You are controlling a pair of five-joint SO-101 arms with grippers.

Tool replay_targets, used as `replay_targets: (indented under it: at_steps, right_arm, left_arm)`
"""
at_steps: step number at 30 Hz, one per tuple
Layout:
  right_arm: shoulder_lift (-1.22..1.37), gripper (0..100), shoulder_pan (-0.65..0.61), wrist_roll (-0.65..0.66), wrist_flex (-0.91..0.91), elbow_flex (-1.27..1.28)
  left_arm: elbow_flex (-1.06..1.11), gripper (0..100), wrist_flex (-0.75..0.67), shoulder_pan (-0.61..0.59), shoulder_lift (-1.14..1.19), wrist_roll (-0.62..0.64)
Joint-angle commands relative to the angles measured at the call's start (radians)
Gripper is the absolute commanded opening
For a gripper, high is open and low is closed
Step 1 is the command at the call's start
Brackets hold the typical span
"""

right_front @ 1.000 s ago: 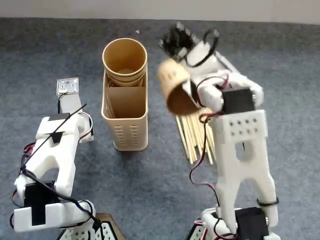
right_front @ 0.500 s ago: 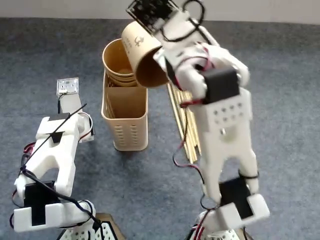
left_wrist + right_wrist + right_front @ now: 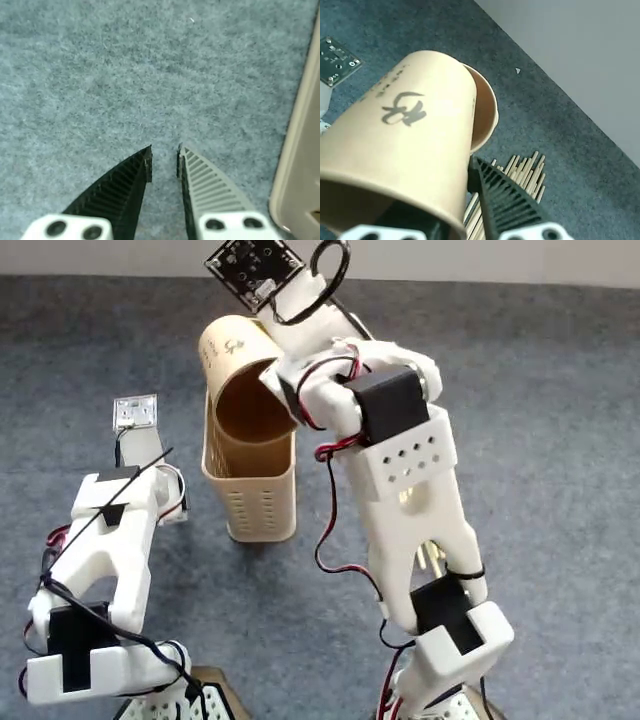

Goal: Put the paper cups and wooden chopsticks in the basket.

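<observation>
Over the far end of the basket (image 3: pixel 250 502), a paper cup (image 3: pixel 235 375) hangs tilted on its side, gripped at its rim by the right tool (image 3: pixel 283 390). Another cup (image 3: pixel 487 112) shows its rim just behind it. The wooden chopsticks (image 3: pixel 520 172) lie on the grey desk (image 3: pixel 560 440) beneath the right arm. The left tool (image 3: pixel 164 155) hovers just beside the basket, its jaws slightly apart and holding nothing.
</observation>
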Motion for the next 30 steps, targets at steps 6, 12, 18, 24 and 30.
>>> replay_targets:
  at_steps: [6, 12, 18, 24, 30]
  right_arm:
    - [-0.018, 8.6, 0.031, -0.009, -0.09, -0.031]
    - [-0.016, 17.3, 0.031, -0.011, -0.147, -0.031]
    - [-0.01, 17.3, 0.028, -0.011, -0.26, -0.03]
    - [0.016, 17.3, 0.016, -0.011, -0.346, 0.03]
    - [0.171, 17.3, 0.042, -0.011, -0.355, 0.154]
  left_arm:
    - [-0.028, 11, -0.012, 0.016, -0.002, -0.015]
    - [-0.03, 11, -0.012, 0.016, -0.002, -0.015]
    - [-0.03, 11, -0.012, 0.018, -0.002, -0.015]
    - [-0.028, 11, -0.012, 0.018, -0.002, -0.015]
    - [-0.028, 11, -0.012, 0.016, -0.002, -0.015]
